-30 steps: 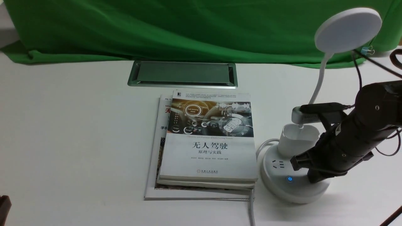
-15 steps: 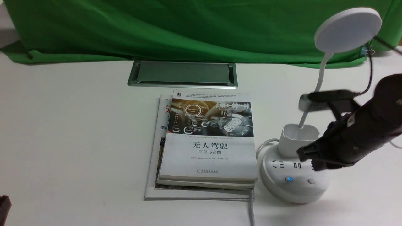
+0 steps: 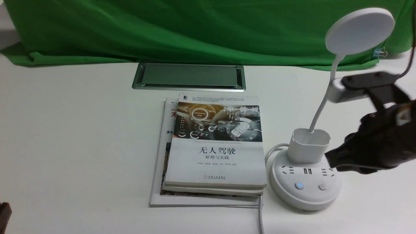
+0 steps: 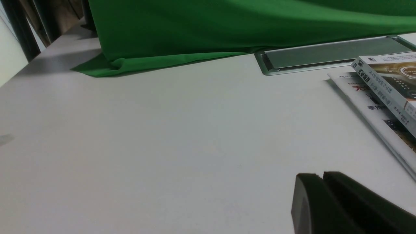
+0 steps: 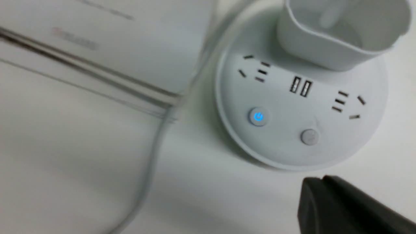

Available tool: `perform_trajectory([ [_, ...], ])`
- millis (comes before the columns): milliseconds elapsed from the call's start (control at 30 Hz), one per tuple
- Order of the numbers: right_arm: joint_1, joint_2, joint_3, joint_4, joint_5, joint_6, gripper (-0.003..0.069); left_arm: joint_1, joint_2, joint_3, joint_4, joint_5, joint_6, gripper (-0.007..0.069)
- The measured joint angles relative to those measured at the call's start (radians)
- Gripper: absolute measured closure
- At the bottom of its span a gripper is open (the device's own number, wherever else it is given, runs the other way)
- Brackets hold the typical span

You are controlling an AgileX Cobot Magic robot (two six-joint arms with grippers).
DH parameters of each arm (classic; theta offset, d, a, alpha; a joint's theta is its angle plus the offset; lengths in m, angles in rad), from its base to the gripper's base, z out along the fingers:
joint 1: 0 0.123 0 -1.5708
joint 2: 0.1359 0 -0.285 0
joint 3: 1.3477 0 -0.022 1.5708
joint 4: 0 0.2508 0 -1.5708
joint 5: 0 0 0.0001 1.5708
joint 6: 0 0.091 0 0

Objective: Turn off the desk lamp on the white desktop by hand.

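Note:
The white desk lamp [image 3: 305, 182] stands at the right of the white desktop [image 3: 81, 136], with its disc head [image 3: 360, 31] raised and unlit. Its round base shows sockets, a blue-lit button [image 3: 299, 185] and a grey button [image 3: 322, 187]. The base also shows in the right wrist view [image 5: 302, 110]. My right gripper [image 3: 330, 160] is shut and empty, raised just right of the base and clear of it; its closed tips show in the right wrist view [image 5: 320, 182]. My left gripper [image 4: 321, 177] is shut and empty, raised over bare desktop at the left.
A stack of books [image 3: 214, 146] lies just left of the lamp base. The grey cable hatch [image 3: 189, 76] sits behind the books. A green cloth [image 3: 195, 29] covers the back. The lamp's white cord [image 3: 260, 217] runs toward the front edge.
My right gripper has lifted off the lamp base and drawn back up and to the right, uncovering the grey button. The left arm has not moved.

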Motion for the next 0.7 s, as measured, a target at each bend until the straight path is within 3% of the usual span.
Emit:
perform_trajectory([
  [367,0.022,-0.308,0.099,0.001,0.069,0.006,0.0621,0.000,0.000,0.000,0.000,0.000,0.001,0.0605],
  [700,0.022,-0.427,0.108,-0.007,0.045,0.018,0.0621,0.000,0.000,0.000,0.000,0.000,0.001,0.0605],
])
